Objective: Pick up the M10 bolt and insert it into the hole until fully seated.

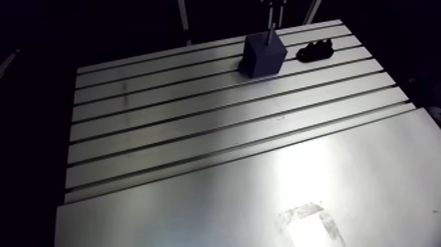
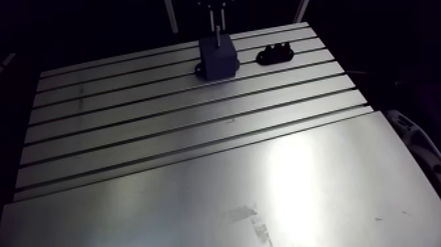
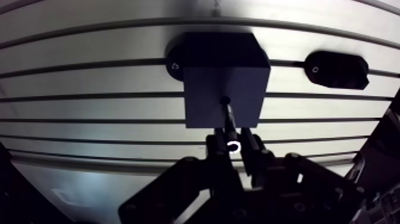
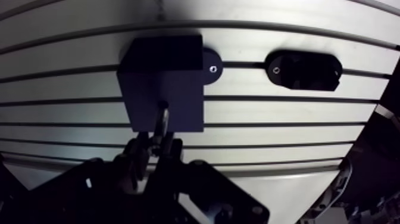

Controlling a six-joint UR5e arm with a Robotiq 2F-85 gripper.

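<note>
A dark cube-shaped block [image 3: 225, 83] with a hole in its top stands at the far side of the slotted table [image 1: 197, 131]. My gripper [image 3: 234, 147] is directly above it, shut on the head of the M10 bolt [image 3: 228, 119]. The bolt's shank points down and its tip meets the hole in the block's top face. In the arm view the bolt [image 1: 270, 34] stands upright on the block [image 1: 264, 55], with the gripper [image 1: 272, 8] just above it at the view's edge.
A low black holder [image 3: 337, 70] with rounded ends lies on the table beside the block, also seen in the arm view as the black holder [image 1: 315, 50]. A smooth metal plate [image 1: 262, 197] covers the near part of the table.
</note>
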